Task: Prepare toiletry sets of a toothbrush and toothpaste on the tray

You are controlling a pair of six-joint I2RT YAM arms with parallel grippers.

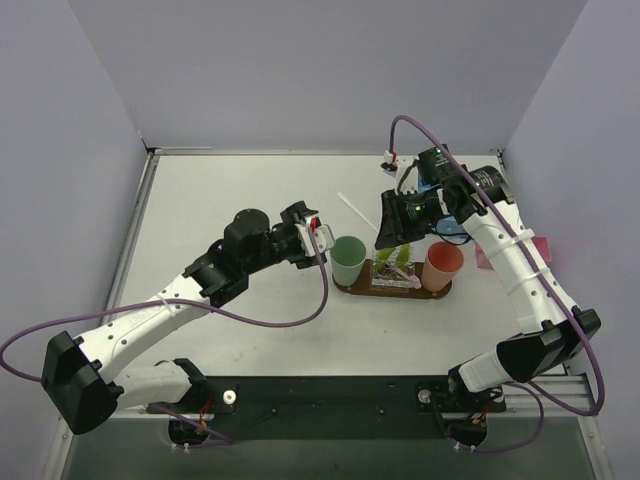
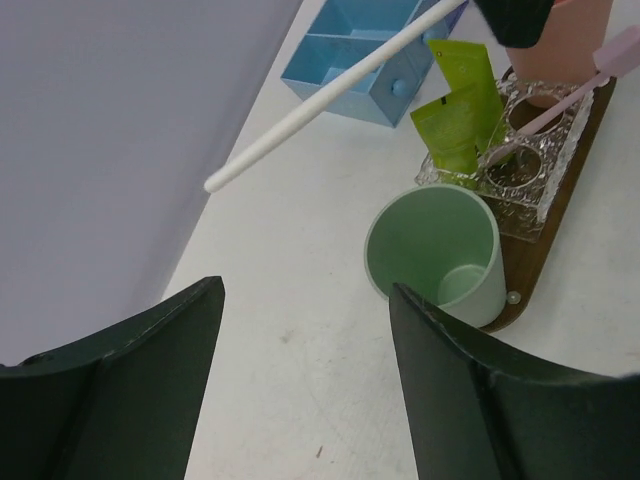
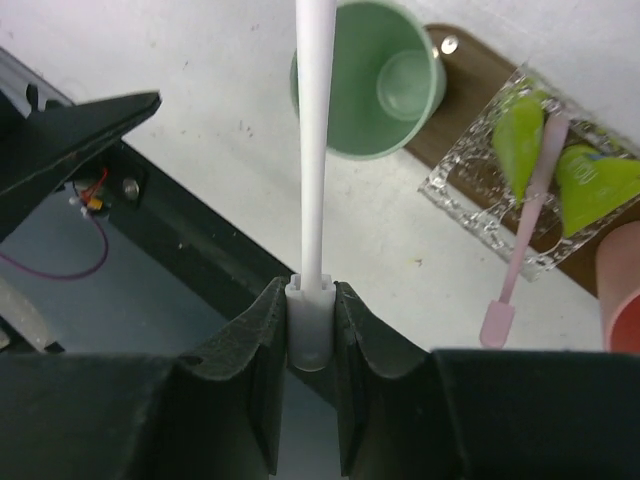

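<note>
My right gripper (image 3: 310, 300) is shut on the head end of a slim white toothbrush (image 3: 315, 130), held in the air above the mint-green cup (image 3: 370, 80). In the top view the toothbrush (image 1: 355, 208) sticks out up and left from the right gripper (image 1: 392, 215). The dark brown tray (image 1: 440, 293) carries a clear holder (image 2: 520, 165) with two lime-green toothpaste tubes (image 2: 460, 100) and a pink toothbrush (image 3: 530, 220) lying across it. My left gripper (image 1: 312, 232) is open and empty, left of the mint cup (image 1: 348, 260); its jaws stand wide apart in the left wrist view (image 2: 305, 290).
A salmon cup (image 1: 443, 265) stands at the tray's right end. A blue compartment bin (image 2: 370, 60) sits behind the tray. A pink box (image 1: 541, 247) shows partly behind the right arm. Walls close the table at the back and sides.
</note>
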